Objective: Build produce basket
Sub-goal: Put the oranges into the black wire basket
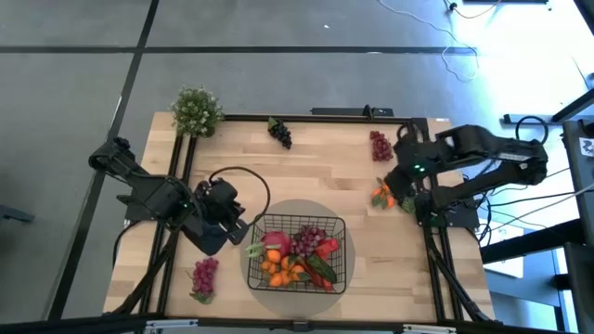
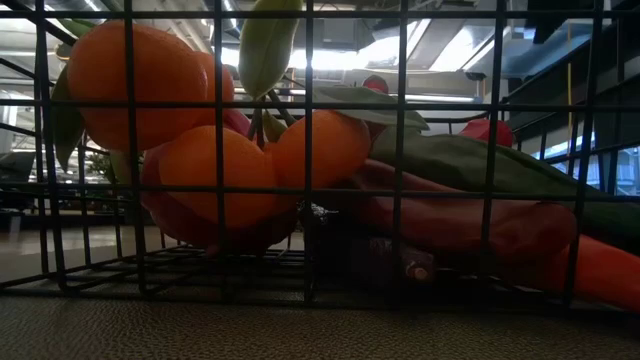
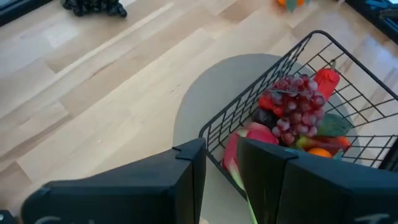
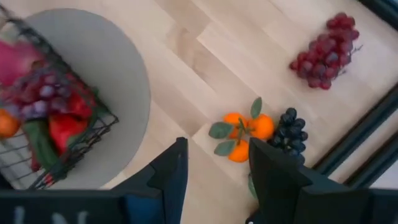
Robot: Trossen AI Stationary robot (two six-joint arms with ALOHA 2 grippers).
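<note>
My left gripper (image 1: 239, 225) hangs just beside the left wall of the basket (image 1: 345, 243), about midway between the front and back edges of the table (image 1: 325, 172). Its two fingers (image 3: 186, 177) are a little way apart and hold nothing. The basket sits on a round grey mat (image 1: 278, 211) in the middle of the front part of the table. Inside it lie oranges (image 1: 278, 269), a pink dragon fruit, a bunch of red grapes (image 1: 307, 240), a red pepper (image 1: 327, 248) and something long and green (image 1: 321, 270). My right gripper (image 1: 401, 190) hangs near the right edge of the table, open and empty, right above a bunch of oranges with leaves (image 4: 242, 134) and black grapes (image 4: 287, 134). More red grapes (image 1: 380, 145) lie near the back right corner. Another black bunch (image 1: 280, 132) lies by the back edge. A pink-red bunch (image 1: 204, 275) lies near the front left corner. A green plant (image 1: 197, 110) stands at the back left corner.
</note>
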